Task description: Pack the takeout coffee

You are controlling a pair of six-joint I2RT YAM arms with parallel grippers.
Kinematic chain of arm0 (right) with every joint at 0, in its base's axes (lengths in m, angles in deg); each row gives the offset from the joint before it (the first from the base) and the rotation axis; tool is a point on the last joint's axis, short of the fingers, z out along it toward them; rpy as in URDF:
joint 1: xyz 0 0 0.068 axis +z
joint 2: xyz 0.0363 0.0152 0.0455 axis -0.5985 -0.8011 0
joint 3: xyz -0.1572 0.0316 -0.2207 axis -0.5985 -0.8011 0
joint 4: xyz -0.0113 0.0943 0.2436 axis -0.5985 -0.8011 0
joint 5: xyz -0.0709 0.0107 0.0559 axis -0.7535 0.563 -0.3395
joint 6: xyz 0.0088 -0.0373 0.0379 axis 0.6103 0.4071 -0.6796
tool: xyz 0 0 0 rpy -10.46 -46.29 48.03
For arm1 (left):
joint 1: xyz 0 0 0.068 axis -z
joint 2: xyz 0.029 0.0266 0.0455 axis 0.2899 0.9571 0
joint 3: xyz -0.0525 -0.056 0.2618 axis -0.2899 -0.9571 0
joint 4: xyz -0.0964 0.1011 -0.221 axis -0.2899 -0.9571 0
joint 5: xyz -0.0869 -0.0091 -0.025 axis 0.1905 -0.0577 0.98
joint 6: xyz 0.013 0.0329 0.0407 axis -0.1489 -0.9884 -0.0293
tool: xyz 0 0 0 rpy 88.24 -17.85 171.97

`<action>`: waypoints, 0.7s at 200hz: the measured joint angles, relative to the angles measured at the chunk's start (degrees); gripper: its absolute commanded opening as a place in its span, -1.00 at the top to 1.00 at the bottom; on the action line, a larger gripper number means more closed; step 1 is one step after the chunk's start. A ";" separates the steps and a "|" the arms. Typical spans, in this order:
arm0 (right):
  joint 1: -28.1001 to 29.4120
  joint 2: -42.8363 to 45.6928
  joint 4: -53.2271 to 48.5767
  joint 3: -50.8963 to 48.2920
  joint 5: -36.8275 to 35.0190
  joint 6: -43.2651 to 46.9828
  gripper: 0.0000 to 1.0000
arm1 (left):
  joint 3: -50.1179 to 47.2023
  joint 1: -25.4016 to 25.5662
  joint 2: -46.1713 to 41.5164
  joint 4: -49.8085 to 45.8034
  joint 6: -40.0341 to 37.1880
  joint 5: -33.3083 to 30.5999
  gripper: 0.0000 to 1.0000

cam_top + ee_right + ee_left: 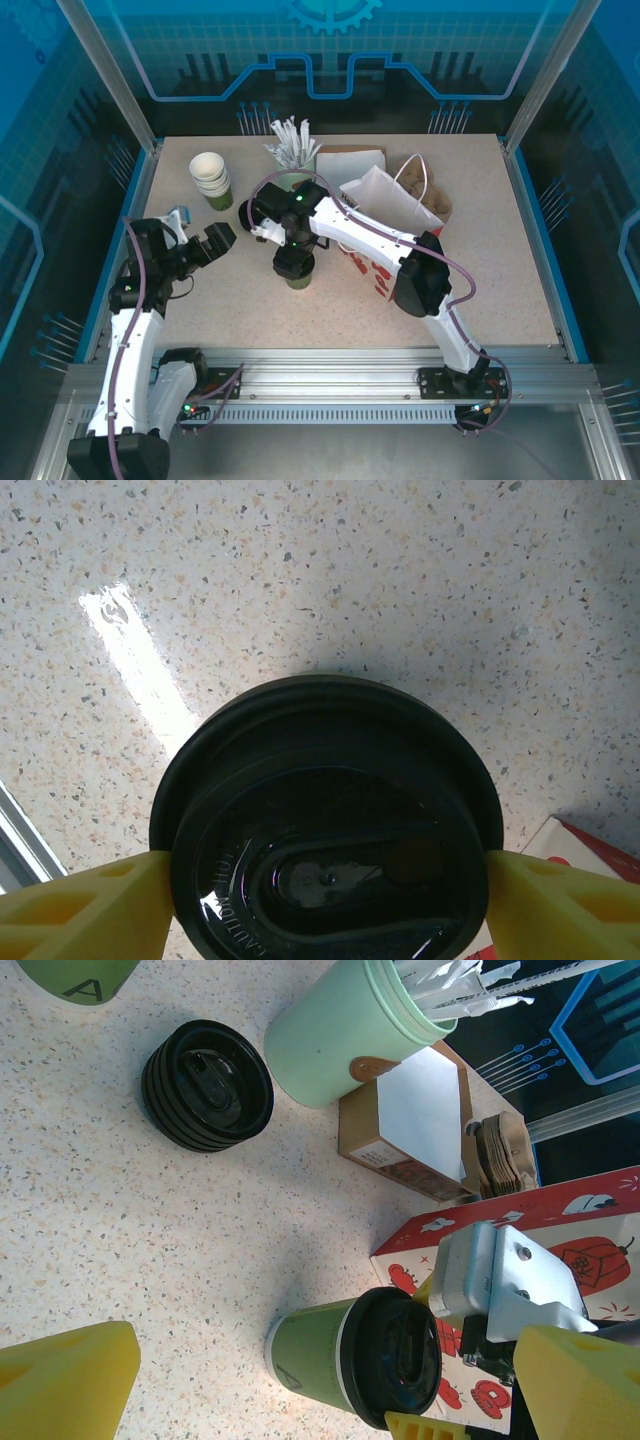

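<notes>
From above, the right end effector covers nearly all of the takeout coffee, leaving a sliver of olive-green wall showing beneath it. The right arm also crosses over part of the red box and hides the lower part of the pale green cup of white sticks beyond it.

In the right wrist view the black lid hides the cup body under it, and the lid's near edge is cut off by the bottom of the frame. In the left wrist view the far side of the lid sits behind the right end effector's grey body, and the cup's lower edge is in frame.

The takeout coffee stands upright on the table, just beside the red box and directly under the right end effector. Its yellow fingers stand apart, one on each side of the lid and right at its rim. Whether they press on the rim or only flank it cannot be told.

The left end effector hangs with its jaws spread wide and nothing between them, on the far side of the coffee from the red box and apart from the cup. A stack of black lids lies farther from the red box than the coffee does.
</notes>
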 measured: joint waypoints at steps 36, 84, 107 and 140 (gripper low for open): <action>0.04 -0.26 0.00 0.00 -0.46 0.00 -0.59 | 0.00 0.00 0.00 0.00 0.00 0.52 -0.95; 0.28 -0.31 -0.02 0.00 -1.07 0.00 -0.49 | 0.00 -0.04 0.04 0.00 0.00 1.03 -0.95; 0.31 -0.31 -0.11 0.13 -1.25 0.00 -0.41 | 0.00 -0.04 0.04 0.02 0.00 1.20 -0.94; 0.31 -0.31 -0.24 0.22 -1.31 0.00 -0.36 | 0.00 -0.04 0.04 0.02 0.00 1.38 -0.94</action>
